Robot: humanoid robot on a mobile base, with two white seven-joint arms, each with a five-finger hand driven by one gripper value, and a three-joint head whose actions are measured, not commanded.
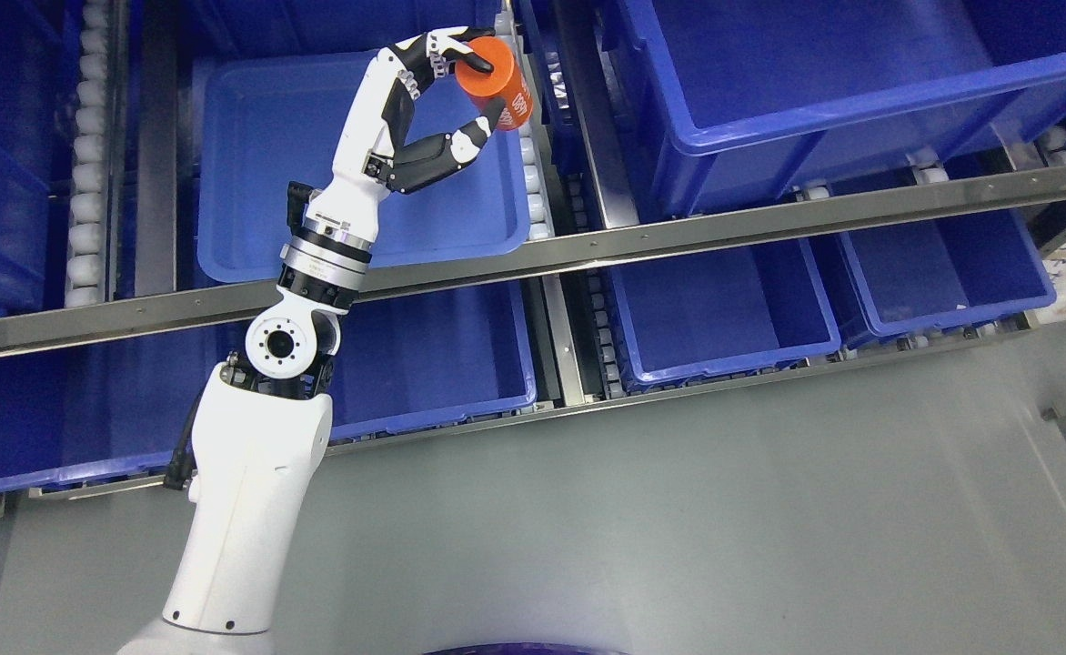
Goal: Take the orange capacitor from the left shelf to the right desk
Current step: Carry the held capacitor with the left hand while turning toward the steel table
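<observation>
Left hand [447,100] has the orange capacitor [495,84] pinched, up over the blue bin [251,182] on the upper shelf.

Fingers [447,45] curl over the top of the can and the thumb [460,146] presses in from below, so it's properly gripped and tilted, sitting above the bin's far right corner. Arm comes up from the lower left, crossing the metal shelf rail [678,238] in front of that bin. More blue bins sit to the right of it and below it. Grey floor [724,528] below the shelves.
</observation>
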